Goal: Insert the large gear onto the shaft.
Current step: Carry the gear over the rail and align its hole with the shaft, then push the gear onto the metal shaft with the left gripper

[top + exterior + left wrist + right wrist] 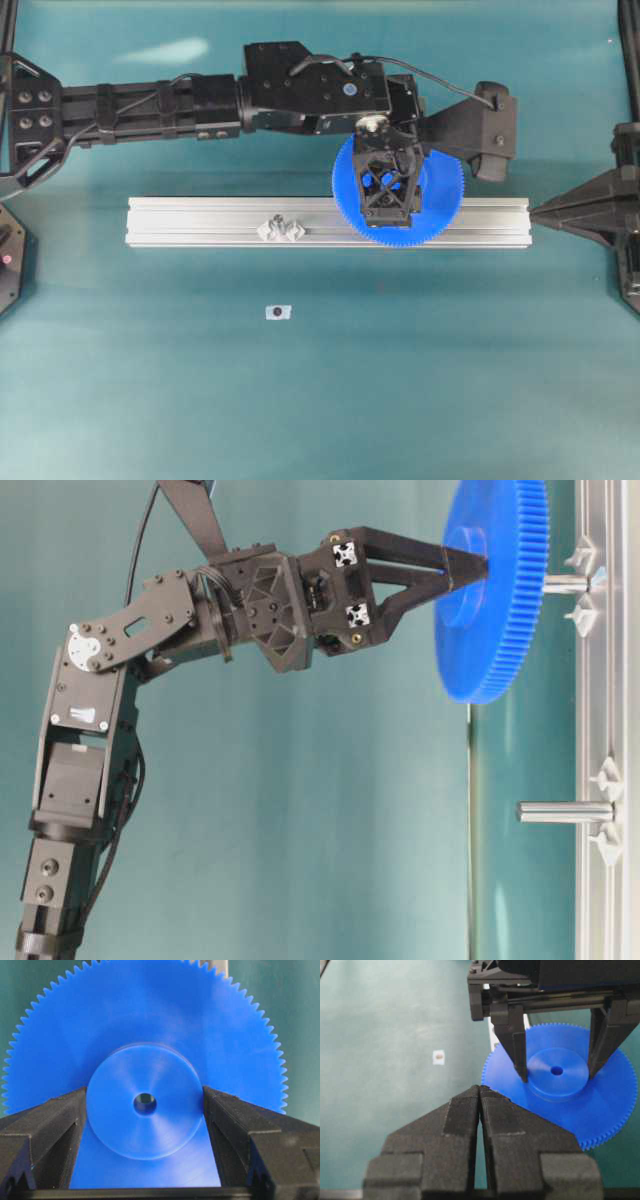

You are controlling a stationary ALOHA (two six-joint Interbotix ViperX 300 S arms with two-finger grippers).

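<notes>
My left gripper (388, 185) covers the large gear's (440, 205) hub from overhead. The gear hides its shaft (566, 583) tip, so seating is unclear. The small tag (278, 312) is too tiny to read.

- Long grooved silver aluminium rail (200, 222), lying lengthwise across a teal table surface (400, 380).
- Small white square tag with dark centre (278, 312), on the table, apart from the rail.

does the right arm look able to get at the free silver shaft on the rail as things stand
Probably yes: the bare silver metal shaft stands clear of the big blue toothed gear held by the left gripper; right gripper is shut.
</notes>
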